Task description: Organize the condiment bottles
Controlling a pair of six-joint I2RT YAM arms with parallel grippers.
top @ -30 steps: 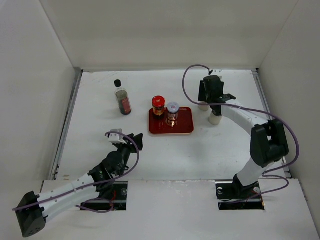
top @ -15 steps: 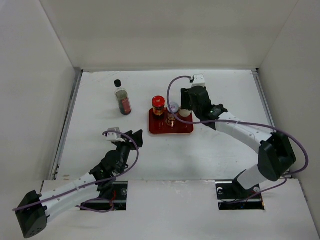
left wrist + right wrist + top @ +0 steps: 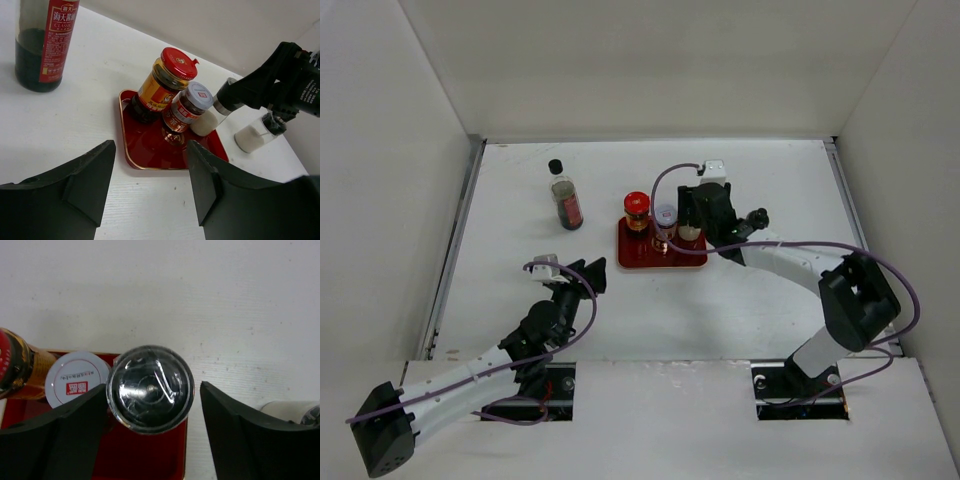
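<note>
The tall clear black-capped bottle [image 3: 566,203] stands at the back left, also in the left wrist view [image 3: 42,45]. The red-lidded jar [image 3: 637,210] and pale-lidded jar [image 3: 665,222] stand on the red tray [image 3: 642,258]. My right gripper [image 3: 692,215] is over the tray's right back corner, astride the grey-lidded pale shaker [image 3: 150,389]. The left finger touches the lid and a small gap shows at the right finger. The short black-capped bottle [image 3: 252,137] stands on the table right of the tray. My left gripper [image 3: 582,275] is open and empty, near the front left.
White walls close in the table on the left, back and right. The right arm reaches over the table right of the tray and hides the short bottle in the top view. A bare strip of table lies between the left gripper [image 3: 151,145] and the tray [image 3: 145,145].
My right gripper carried the pale shaker from the back right leftward onto the tray's right side, then settled there. The left gripper barely moved.
</note>
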